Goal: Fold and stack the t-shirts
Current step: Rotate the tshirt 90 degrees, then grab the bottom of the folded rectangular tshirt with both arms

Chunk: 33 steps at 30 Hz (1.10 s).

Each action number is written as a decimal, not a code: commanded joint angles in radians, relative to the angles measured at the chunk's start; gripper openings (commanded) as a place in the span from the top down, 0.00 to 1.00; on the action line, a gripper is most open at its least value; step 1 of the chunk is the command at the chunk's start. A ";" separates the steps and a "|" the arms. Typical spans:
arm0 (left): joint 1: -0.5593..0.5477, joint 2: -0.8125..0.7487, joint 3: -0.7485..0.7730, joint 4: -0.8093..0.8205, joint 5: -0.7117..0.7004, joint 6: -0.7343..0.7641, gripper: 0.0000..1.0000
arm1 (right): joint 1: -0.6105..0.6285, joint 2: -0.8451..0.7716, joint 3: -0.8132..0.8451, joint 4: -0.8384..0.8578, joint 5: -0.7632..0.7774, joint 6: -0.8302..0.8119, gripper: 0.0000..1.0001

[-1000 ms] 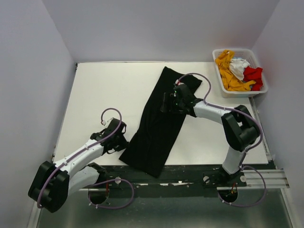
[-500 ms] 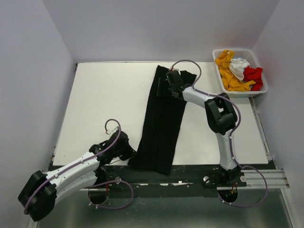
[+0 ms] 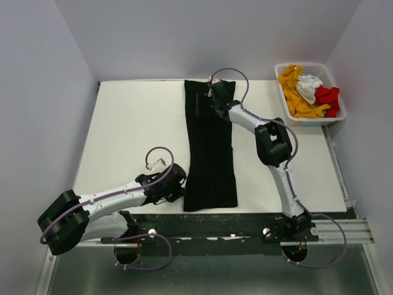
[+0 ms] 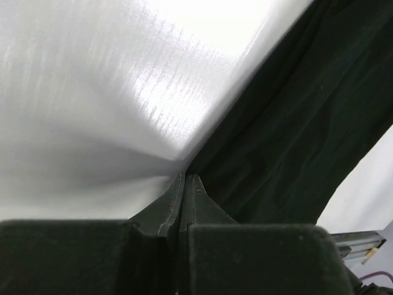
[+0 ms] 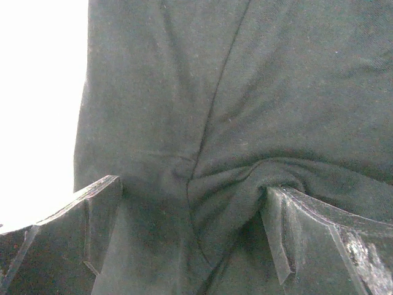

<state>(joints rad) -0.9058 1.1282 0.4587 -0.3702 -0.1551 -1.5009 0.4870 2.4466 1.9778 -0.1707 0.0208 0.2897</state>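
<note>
One basket (image 3: 314, 121): white plastic, at two o'clock on the table (image 3: 135, 135).
Inside it: orange-yellow t-shirt (image 3: 293, 93), white t-shirt (image 3: 309, 86), red t-shirt (image 3: 328, 98), all soft crumpled cloth.
Black t-shirt (image 3: 210, 153): long narrow matte strip, running twelve to six mid-table.
My left claw (image 4: 184, 178): pressed together at the strip's seven o'clock edge; whether cloth is caught, I can't tell.
My right claw (image 5: 190, 203): spread wide over a ridge of black cloth at twelve o'clock.

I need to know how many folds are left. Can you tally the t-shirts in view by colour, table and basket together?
black t-shirt: 1, flat on the table
orange-yellow t-shirt: 1 bundle seen, in the basket
white t-shirt: 1, in the basket
red t-shirt: 1, in the basket
Total: 4 seen; the basket heap may hide more.
</note>
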 commanded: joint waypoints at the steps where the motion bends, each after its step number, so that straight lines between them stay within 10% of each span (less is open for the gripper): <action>1: -0.024 -0.026 0.021 -0.193 -0.061 -0.012 1.00 | -0.023 -0.144 -0.062 -0.060 0.053 -0.024 0.00; 6: -0.027 -0.051 0.007 -0.130 -0.057 0.047 0.99 | -0.018 -0.478 -0.426 -0.078 0.051 0.121 0.00; 16: -0.052 -0.133 0.001 -0.266 -0.050 0.123 0.50 | 0.116 -1.055 -1.148 -0.095 0.042 0.368 0.00; 33: -0.093 -0.174 -0.128 -0.085 0.254 0.285 0.55 | 0.273 -1.459 -1.529 -0.332 -0.383 0.539 0.04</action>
<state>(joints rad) -0.9890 0.9173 0.3637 -0.4492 0.0250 -1.2663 0.7372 0.9962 0.5091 -0.4335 -0.2344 0.7773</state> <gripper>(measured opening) 0.499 0.973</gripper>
